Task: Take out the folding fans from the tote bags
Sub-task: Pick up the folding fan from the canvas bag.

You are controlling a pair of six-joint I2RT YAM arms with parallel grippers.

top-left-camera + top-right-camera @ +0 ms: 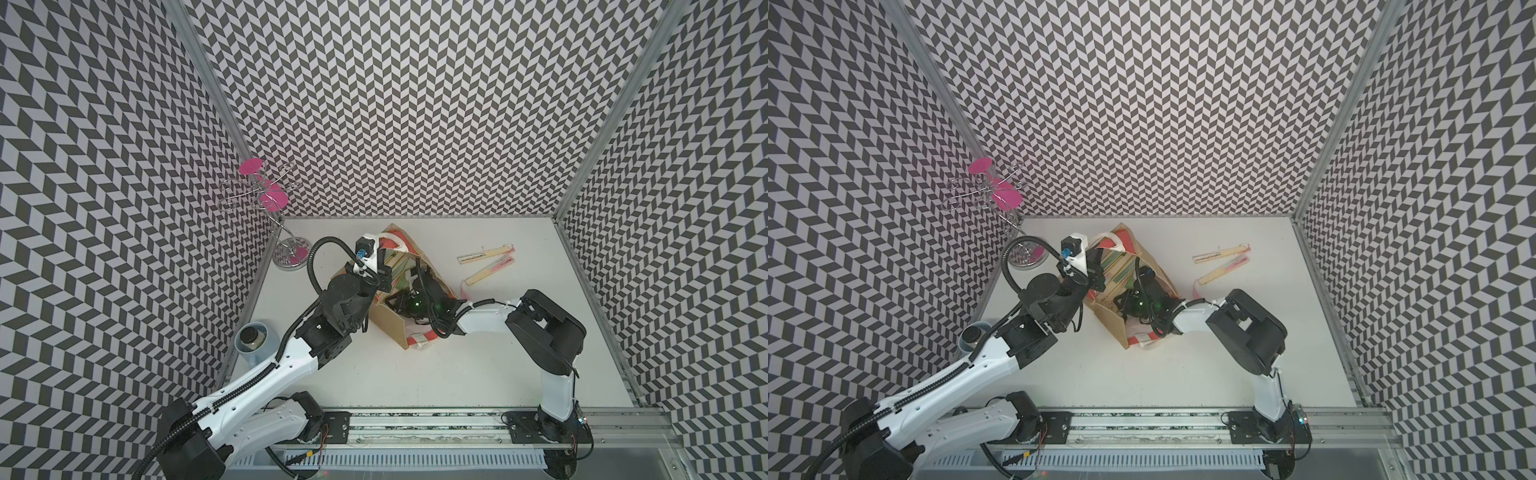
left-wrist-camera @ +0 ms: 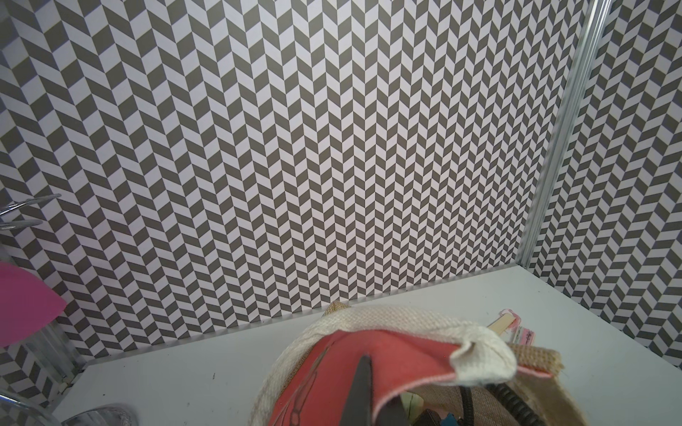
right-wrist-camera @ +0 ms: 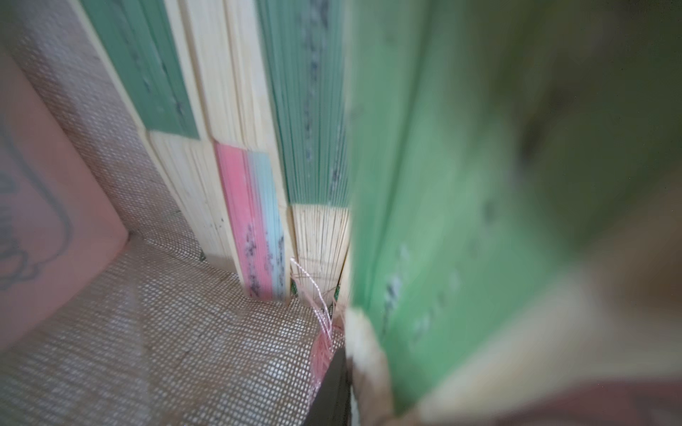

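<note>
The tan jute tote bag (image 1: 390,328) (image 1: 1108,326) stands on the white table with its mouth facing up. My left gripper (image 1: 384,276) (image 2: 372,398) is shut on the bag's red rim trim (image 2: 406,354), next to a white handle (image 2: 406,321). My right gripper (image 1: 401,301) (image 3: 365,372) reaches deep inside the bag and is shut on a green folding fan (image 3: 461,221); one dark finger (image 3: 334,383) shows along its edge. Several more fans (image 3: 306,110) stand packed in the bag. Two fans (image 1: 486,254) (image 1: 1223,270) lie on the table to its right.
A chrome wire stand with pink discs (image 1: 286,249) stands at the back left corner. A blue cup holding a jar (image 1: 253,338) sits at the left wall. Patterned walls close three sides, and a metal rail (image 1: 415,419) runs along the front.
</note>
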